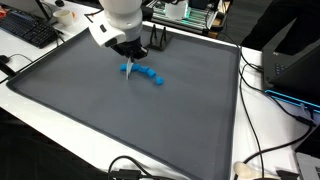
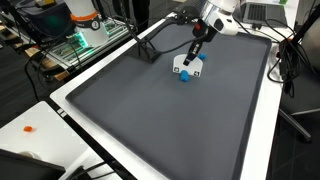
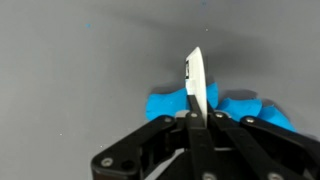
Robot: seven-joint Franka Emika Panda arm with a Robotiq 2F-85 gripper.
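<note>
My gripper is shut on a thin white flat piece that stands edge-on between the fingertips, with a small dark mark near its bottom. Right behind it a lumpy bright blue object lies on the grey mat. In both exterior views the gripper hangs low over the mat, pointing down at the blue object. The white piece reaches down to the blue object; whether they touch I cannot tell.
A raised dark rim frames the grey mat. A keyboard and cables lie beyond the rim. A black stand rises at the mat's far edge, and electronics with green lights sit beside it.
</note>
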